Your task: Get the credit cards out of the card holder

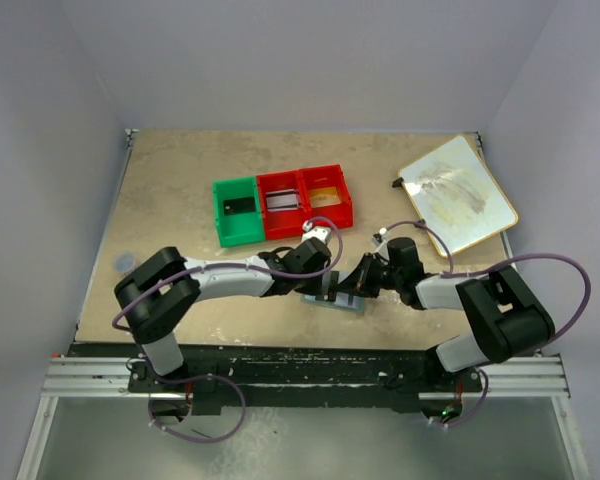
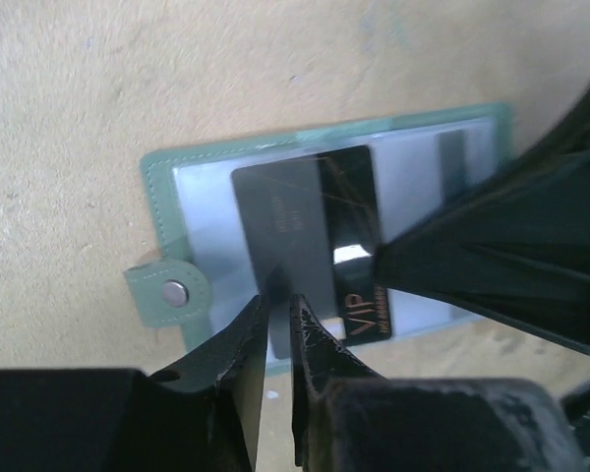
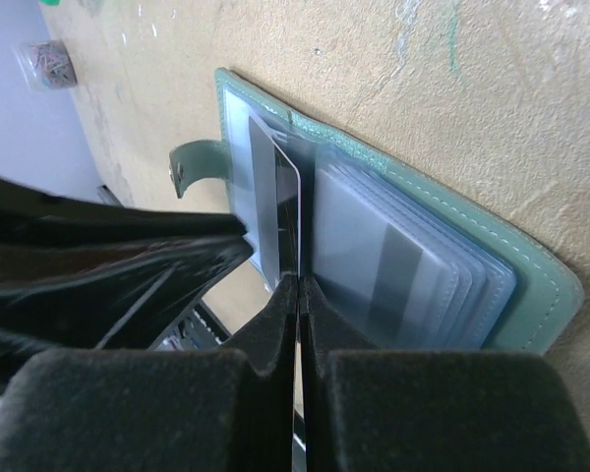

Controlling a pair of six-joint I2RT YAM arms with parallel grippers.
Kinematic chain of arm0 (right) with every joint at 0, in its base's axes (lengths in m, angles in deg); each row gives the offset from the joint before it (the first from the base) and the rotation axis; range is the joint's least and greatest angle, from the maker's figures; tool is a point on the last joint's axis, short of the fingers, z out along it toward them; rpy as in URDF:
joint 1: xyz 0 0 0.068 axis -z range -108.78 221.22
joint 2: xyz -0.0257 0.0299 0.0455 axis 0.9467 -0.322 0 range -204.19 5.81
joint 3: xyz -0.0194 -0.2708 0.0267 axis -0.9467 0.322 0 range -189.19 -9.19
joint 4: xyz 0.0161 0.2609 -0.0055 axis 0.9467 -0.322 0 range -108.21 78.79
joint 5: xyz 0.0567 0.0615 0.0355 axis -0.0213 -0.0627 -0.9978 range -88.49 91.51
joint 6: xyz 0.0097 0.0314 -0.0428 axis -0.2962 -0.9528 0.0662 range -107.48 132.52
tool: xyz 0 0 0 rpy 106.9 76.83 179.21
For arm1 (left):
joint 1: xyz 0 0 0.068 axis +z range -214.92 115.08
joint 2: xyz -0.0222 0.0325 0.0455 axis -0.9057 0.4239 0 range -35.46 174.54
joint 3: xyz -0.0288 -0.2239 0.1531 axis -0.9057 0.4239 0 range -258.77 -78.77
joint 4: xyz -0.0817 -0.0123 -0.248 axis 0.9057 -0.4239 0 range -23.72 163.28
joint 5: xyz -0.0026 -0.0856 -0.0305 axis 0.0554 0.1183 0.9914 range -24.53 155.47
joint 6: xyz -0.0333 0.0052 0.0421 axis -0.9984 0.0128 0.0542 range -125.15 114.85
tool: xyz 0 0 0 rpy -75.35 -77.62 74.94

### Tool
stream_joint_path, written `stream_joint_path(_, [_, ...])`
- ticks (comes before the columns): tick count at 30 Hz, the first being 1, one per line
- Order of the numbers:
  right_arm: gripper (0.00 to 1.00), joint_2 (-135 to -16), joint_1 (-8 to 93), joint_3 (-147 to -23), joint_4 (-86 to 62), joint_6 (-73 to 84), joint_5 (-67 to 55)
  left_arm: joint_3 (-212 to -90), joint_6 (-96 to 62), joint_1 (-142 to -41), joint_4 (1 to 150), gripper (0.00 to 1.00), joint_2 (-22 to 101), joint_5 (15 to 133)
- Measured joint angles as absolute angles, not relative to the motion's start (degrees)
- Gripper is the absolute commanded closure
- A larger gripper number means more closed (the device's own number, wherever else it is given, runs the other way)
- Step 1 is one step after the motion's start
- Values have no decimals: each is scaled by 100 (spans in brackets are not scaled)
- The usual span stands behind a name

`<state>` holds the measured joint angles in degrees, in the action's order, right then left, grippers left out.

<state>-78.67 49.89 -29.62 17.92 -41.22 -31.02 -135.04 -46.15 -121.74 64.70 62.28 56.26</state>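
Green bin (image 1: 242, 237), red bin (image 1: 284, 224), another red bin (image 1: 329, 214) in row, cream board (image 1: 458, 193) far right

Right gripper (image 3: 297, 290) has its fingers squeezed together on the edge of a dark credit card (image 3: 275, 206), tilted up out of the green card holder (image 3: 531, 285). The holder lies open on the tan table (image 3: 374, 59), snap tab (image 3: 192, 162) sticking out, clear sleeves (image 3: 403, 265) fanned.

The one thing I can read from here is on the black credit card (image 2: 305, 221) lying over the open card holder (image 2: 162, 182): gold capitals "VIP" near one corner, turned sideways in the left wrist view. A line of tiny gold print runs beside it, too small to make out, and the faint lettering on the card's greyer half is blurred.
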Motion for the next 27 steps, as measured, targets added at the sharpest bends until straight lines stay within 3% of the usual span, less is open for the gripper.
stream_joint_path(6, [100,-7865,4989,-2960,1796,-4104,-3106,-13578,-4641,-12174,6330,95,6553,5444])
stream_joint_path(13, [88,-7894,4989,-2863,2246,-4285,-3111,-13583,-4656,-12196,6313,97,6564,5315])
stream_joint_path(18, [85,-8265,4987,-2857,2777,-4504,-3124,-13576,-4656,-12196,6324,98,6564,5320])
stream_joint_path(23, [99,-8528,4930,-2894,3033,-4600,-3122,-13548,-4661,-12196,6361,98,6558,5317])
stream_joint_path(27, [100,-8508,4909,-2892,3081,-4635,-3124,-13539,-4663,-12196,6372,98,6551,5313])
